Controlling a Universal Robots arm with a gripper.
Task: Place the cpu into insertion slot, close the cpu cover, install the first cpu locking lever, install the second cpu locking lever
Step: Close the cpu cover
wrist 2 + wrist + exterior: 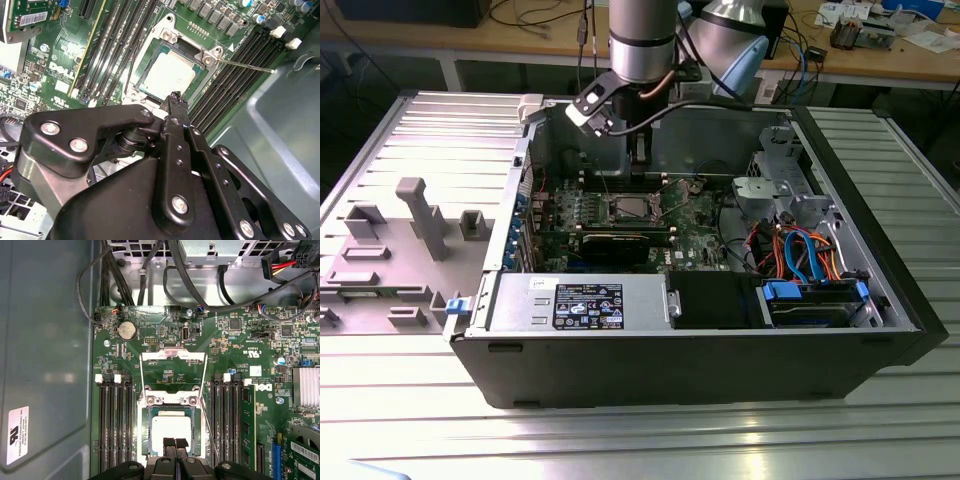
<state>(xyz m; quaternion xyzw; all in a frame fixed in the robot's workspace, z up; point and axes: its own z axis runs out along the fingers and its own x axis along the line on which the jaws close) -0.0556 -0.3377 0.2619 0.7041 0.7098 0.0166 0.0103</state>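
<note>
With the cpu (171, 426) already sitting in the slot (148, 432) and the cover (173, 355) flipped open beside it, the gripper (175, 442) is hovering just over the chip, pinched together and empty, so closing the cover seems in hand, calling for a push on the frame.

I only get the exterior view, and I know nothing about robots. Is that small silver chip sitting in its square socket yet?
Observer: Yes. In the first wrist view the cpu lies flat in the insertion slot.
Operator: Is the metal lid down over it?
Observer: No. The cpu cover is swung open, away from the chip.
Operator: And the claw?
Observer: In the second wrist view the gripper is shut and empty, its tips at the cpu's edge; whether they touch it I cannot tell.
</note>
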